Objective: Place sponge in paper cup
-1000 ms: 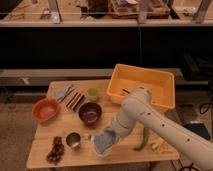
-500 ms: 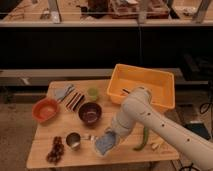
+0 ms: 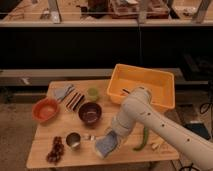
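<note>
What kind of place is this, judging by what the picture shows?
Probably a lab or test room. A small wooden table carries a yellow bin, bowls and toy food. Behind it stands a long dark bench. The robot's tool is at the blue sponge near the table's front edge.

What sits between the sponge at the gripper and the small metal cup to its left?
In the camera view, the gripper is at the sponge. Between it and the metal cup lies one small pale object on bare table.

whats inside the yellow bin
The yellow bin shows a bare orange floor with a small dark item near its left side. The arm covers its front corner, so that part is hidden. The end effector is above the table.
</note>
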